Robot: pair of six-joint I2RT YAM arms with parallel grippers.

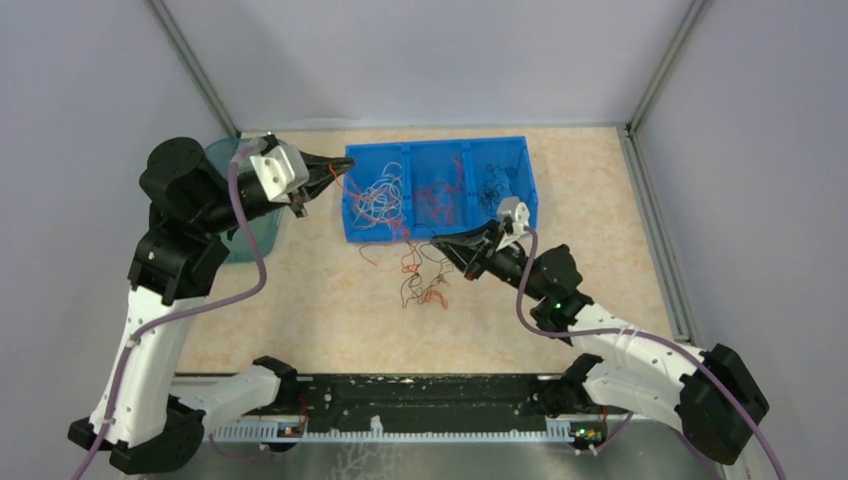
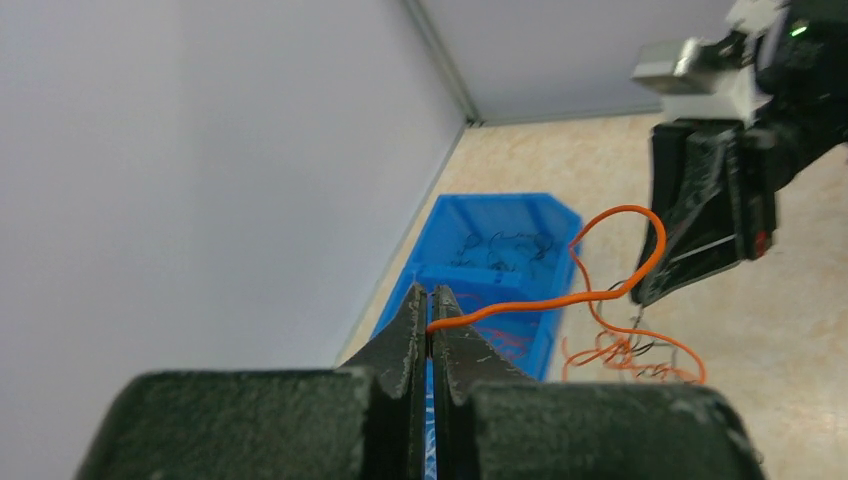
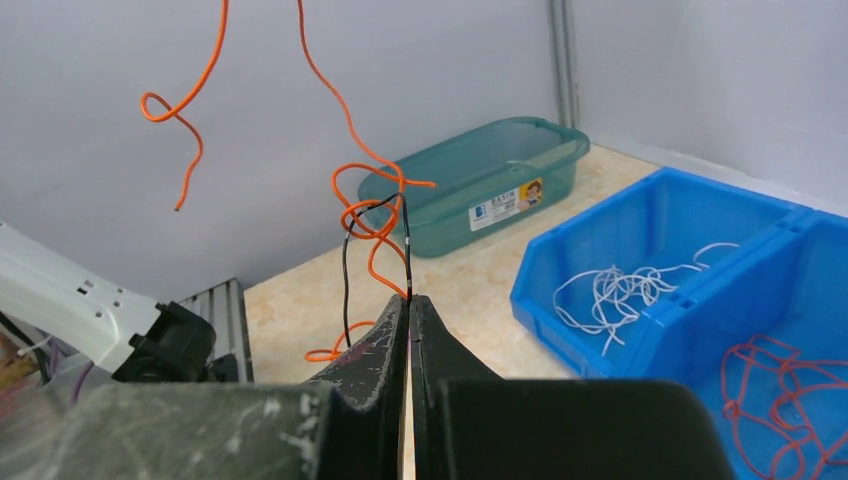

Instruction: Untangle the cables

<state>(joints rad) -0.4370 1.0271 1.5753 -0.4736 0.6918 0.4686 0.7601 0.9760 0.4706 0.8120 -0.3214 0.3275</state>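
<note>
Overhead, you have the left end effector [image 1: 322, 167] raised at the far left and the right end effector [image 1: 440, 243] low beside the blue three-compartment plastic bin [image 1: 528, 205]. That looks meant to stretch the tangle of thin orange and black cables [image 1: 422, 280] over the desk [image 1: 320, 300], just near of the bin.

From the left wrist, your jaws are pinched together on a thin orange wire [image 2: 540, 300] that arcs toward the other arm.

From the right wrist, your jaws appear clamped on a thin black wire [image 3: 408, 250], with curly orange loops knotted around it.

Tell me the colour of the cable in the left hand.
Orange; the cable in the left hand shows best in left wrist view.
</note>
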